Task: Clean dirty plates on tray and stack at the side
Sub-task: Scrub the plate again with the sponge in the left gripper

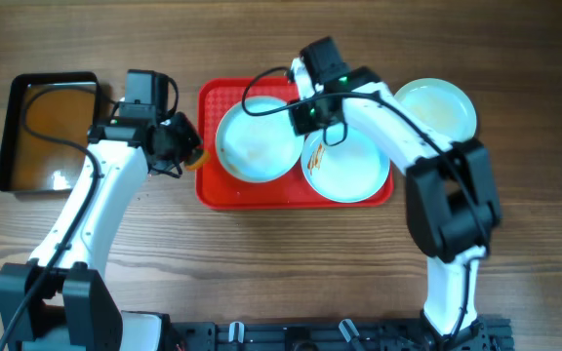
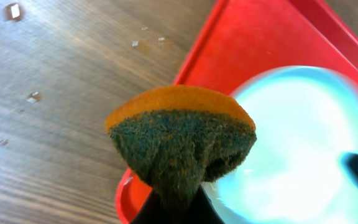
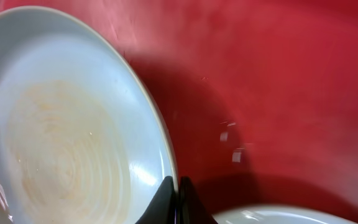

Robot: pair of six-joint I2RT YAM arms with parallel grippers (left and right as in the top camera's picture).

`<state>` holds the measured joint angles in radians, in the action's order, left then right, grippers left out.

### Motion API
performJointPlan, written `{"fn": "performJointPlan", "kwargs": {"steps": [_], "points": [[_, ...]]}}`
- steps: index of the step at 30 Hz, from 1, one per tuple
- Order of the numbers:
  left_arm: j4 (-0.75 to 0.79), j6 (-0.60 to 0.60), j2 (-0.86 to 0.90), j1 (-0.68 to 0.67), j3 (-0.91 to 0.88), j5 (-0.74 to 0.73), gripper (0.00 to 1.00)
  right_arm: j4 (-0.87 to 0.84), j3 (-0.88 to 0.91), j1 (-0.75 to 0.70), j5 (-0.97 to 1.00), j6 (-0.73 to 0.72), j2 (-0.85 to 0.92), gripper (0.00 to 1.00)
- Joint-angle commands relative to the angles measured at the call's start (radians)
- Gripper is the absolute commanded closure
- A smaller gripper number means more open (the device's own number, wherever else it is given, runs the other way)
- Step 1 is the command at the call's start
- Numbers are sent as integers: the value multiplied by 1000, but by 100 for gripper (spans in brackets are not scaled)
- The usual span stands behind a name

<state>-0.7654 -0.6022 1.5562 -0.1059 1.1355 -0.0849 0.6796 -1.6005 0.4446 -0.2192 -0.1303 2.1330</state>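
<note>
Plates: three in total; two on the tray (image 1: 210,190), one off it
Plate A (image 1: 260,144): left half of the tray; faint orange-brown swirl in its well; in the right wrist view its rim sits tilted, with a shadow on the red surface beneath
Plate B (image 1: 351,168): right half of the tray, just beside plate A; orange-brown smear at its left edge
Plate C (image 1: 437,107): on the tabletop (image 1: 291,263), just past the tray's right edge; pale tan film inside
Trays: two; the red tray at centre; one black tray (image 1: 8,136) holding brownish liquid, at far left, well apart from the red one
Right end effector (image 3: 176,198): one; fingers pressed together on the rim of plate A, pinching it at the edge nearest plate B
Left end effector (image 2: 174,211): one; clamped on the sponge (image 2: 180,140), at the tray's left edge beside plate A
Sponge: one; orange body, dark green scouring face turned to the wrist camera; squeezed narrow at the held end; whether it touches plate A cannot be told
</note>
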Motion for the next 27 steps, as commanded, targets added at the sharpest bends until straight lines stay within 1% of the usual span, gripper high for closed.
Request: {"fn": "performJointPlan", "kwargs": {"steps": [1,6,9,10,12,15,16,17,18,20,24,27], "points": [[50,49,0,-64,-4,-15,96,-11,-14,8,-16,-174,68,96],[125,48,34,-135,-4,11,96,-19,-6,10,152,-357,69,96],[150,48,102,-160,-4,10,96,-26,24,10,197,-486,69,96],[166,49,126,-168,-4,11,96,-34,33,10,194,-495,69,96],[230,49,182,-180,-4,8,96,-39,47,16,193,-439,69,96],[308,50,217,-180,-4,0,96,-43,50,34,193,-273,69,96],[322,79,220,-180,-4,-10,96,-42,51,41,192,-247,69,96],[336,138,222,-180,-4,-31,96,-51,51,51,155,-202,69,96],[336,171,222,-180,-4,-30,96,-68,51,56,102,-159,69,96],[334,206,223,-180,-4,-31,96,-87,51,62,16,-101,69,96],[308,206,236,-180,-4,-31,96,-79,51,63,12,-104,69,96],[264,207,279,-180,-4,-31,96,-80,51,63,20,-116,69,96]]}}
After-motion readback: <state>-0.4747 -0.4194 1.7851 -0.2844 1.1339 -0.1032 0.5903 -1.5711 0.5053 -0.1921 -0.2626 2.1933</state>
